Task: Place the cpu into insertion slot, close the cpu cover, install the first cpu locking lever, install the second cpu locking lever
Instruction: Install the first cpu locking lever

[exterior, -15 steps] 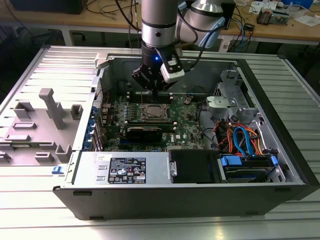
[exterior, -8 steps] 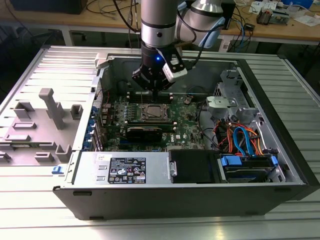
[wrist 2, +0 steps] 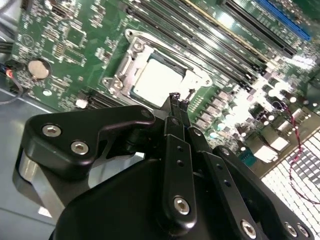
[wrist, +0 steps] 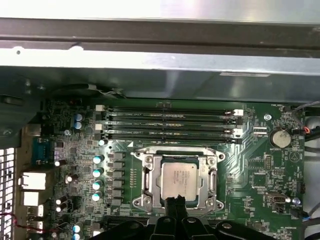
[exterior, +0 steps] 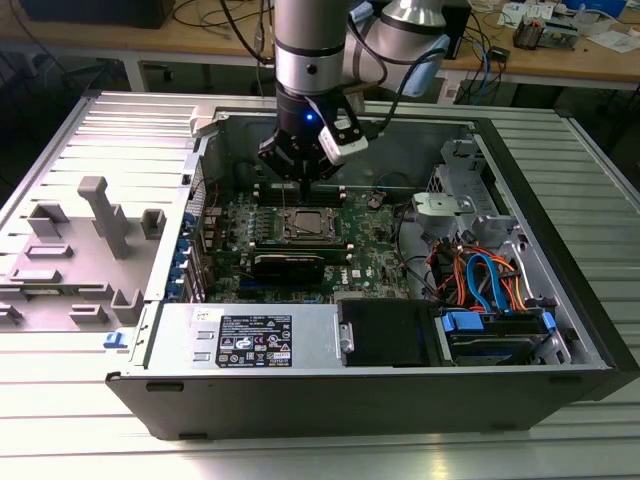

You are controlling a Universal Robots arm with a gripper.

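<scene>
One ribbed metal table (exterior: 60,400), open case (exterior: 400,405), cpu (wrist: 179,179) seated.

Arm (exterior: 310,45): brushed silver-grey tube, going black at the wrist, with a small blue light (exterior: 312,117) on that section. White-and-black camera module (exterior: 343,140) bolted on the wrist's side toward the exterior view's right, with a black cable (exterior: 398,97) running off behind. Gripper (wrist 2: 178,97): all matte black, flat bar-linkage fingers (wrist 2: 175,160) tapering to thin tips, silver hex-socket screws (wrist 2: 182,205) at every pivot, and a silver band (wrist 2: 30,175) under the housing.
</scene>
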